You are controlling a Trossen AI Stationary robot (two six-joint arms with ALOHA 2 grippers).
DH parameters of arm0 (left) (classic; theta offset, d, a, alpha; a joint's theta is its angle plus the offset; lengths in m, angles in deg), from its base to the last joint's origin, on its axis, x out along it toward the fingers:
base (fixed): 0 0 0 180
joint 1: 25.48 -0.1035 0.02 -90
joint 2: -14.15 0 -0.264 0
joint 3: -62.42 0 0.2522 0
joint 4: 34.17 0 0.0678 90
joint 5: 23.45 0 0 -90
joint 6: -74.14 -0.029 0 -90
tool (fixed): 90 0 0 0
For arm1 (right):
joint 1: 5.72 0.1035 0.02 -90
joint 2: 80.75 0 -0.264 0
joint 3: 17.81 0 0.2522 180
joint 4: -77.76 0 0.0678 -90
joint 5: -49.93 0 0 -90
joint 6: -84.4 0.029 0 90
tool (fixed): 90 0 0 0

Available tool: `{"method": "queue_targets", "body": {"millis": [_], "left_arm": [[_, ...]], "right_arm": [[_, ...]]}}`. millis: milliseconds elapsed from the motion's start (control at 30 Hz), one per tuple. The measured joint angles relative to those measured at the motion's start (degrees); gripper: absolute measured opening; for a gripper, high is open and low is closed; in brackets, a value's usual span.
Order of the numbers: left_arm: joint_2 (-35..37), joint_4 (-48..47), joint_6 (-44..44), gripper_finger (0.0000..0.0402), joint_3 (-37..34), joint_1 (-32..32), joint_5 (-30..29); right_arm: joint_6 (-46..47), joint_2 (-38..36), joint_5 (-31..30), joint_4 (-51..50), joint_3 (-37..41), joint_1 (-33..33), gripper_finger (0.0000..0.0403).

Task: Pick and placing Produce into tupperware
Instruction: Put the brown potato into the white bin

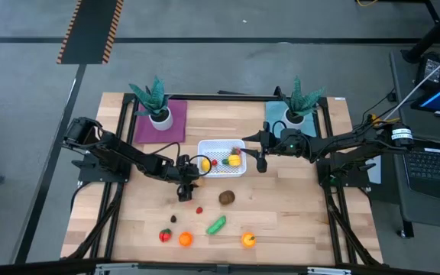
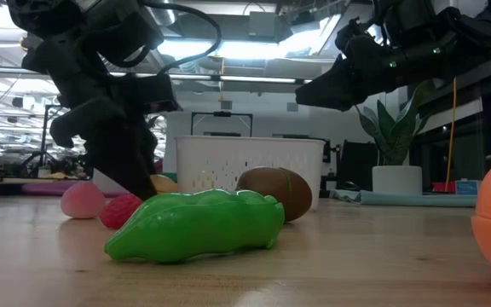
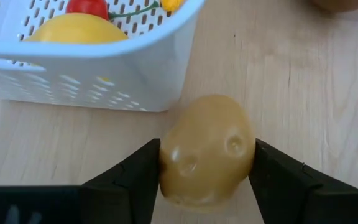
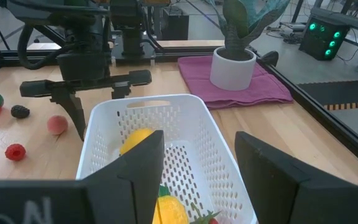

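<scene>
While your left gripper (image 3: 207,165) pinches a tan potato (image 3: 207,152) beside the tupperware (image 1: 221,159), the right gripper (image 4: 194,168) hovers open above it; a few Produce pieces are inside, several remain on the table (image 1: 296,214).

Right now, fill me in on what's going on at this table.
The left gripper is shut on a tan potato down at the table, just outside the white tupperware. A lemon and a few other pieces already lie in it. The right gripper hangs open over the tupperware, holding nothing. A green piece, a brown one and several small fruits are still loose on the table.
</scene>
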Motion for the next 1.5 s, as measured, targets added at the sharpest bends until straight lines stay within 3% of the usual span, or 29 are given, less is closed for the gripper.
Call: {"method": "queue_targets", "body": {"millis": [500, 1033, 1300, 1500], "left_arm": [[1.4, -1.7, 2.7, 0.0202, -0.1, 0.0, 0.4], [17.8, -10.6, 4.2, 0.0201, -0.1, 2.3, 0.1], [25.3, -10.3, 2.1, 0.0200, -0.1, 2.8, -0.1], [26.5, -8.7, 0.6, 0.0200, -0.6, 3.3, -5.4]], "right_arm": [[1.3, 0.0, 0.0, -0.1, 0.0, 0.0, 0.0200], [1.4, 0.0, 0.0, -0.6, 0.0, 0.0, 0.0200], [1.4, 0.0, 0.0, -0.5, 0.0, 0.0, 0.0200], [1.4, 0.0, 0.0, -0.5, 0.0, 0.0, 0.0200]]}}
